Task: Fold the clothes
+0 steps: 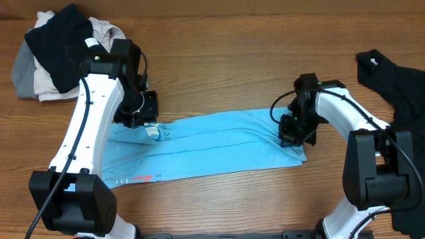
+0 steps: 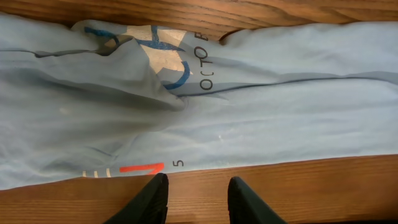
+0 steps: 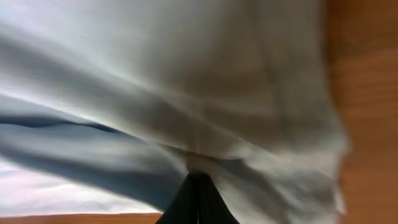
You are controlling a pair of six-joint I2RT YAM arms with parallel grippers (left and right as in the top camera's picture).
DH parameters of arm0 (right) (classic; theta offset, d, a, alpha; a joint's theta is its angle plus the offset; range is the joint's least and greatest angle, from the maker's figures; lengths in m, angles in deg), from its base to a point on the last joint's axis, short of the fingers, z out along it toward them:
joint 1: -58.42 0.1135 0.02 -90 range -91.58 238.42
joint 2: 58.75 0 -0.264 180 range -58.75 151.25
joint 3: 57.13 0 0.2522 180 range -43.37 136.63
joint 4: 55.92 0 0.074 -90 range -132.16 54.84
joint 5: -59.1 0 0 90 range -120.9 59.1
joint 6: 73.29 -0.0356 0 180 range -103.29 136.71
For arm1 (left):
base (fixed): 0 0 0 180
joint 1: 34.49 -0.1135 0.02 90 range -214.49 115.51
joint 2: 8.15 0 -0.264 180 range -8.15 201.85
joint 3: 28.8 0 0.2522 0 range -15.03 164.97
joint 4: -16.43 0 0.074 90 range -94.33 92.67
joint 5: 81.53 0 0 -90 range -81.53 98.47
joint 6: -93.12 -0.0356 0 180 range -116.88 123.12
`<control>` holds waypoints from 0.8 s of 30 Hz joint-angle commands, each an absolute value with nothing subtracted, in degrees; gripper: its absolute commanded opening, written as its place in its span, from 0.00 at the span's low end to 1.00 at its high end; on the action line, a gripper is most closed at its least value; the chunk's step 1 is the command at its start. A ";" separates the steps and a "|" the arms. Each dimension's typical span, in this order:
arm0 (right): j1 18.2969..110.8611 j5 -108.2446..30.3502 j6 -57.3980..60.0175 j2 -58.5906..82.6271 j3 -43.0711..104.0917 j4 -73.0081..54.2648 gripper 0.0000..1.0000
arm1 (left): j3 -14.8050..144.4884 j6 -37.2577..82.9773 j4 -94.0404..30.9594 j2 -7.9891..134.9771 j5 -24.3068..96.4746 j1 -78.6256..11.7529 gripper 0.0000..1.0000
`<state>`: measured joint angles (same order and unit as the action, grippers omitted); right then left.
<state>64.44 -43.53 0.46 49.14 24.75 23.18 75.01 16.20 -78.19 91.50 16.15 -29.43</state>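
A light blue T-shirt (image 1: 212, 149) is laid across the wood-grain table (image 1: 219, 60) at centre frame. The left gripper (image 2: 198, 186) is held parted and empty; the right gripper (image 3: 198, 182) is clamped on the cloth.

Blue T-shirt (image 3: 186, 93) in right gripper (image 3: 198, 180)

Brown wood-grain tabletop (image 1: 219, 60) fills whole overhead view; even light, only soft shadows
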 commanded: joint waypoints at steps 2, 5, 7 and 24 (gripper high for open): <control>63.48 -35.57 -6.10 48.68 24.51 24.47 0.04 | 74.59 14.85 -78.37 91.53 15.47 -29.21 0.36; 61.42 -35.68 -8.33 48.66 24.64 24.19 0.04 | 74.59 14.70 -78.41 91.55 15.23 -29.21 0.38; 60.09 -35.66 -9.07 48.62 25.08 24.15 0.04 | 74.59 14.65 -78.39 91.53 14.34 -29.21 0.40; 43.85 -63.00 16.61 48.64 27.94 21.09 1.00 | 74.59 14.41 -78.35 91.53 13.79 -29.21 0.53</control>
<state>45.49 -51.44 6.91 49.14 30.11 22.09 74.98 15.35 -78.37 91.50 14.25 -29.43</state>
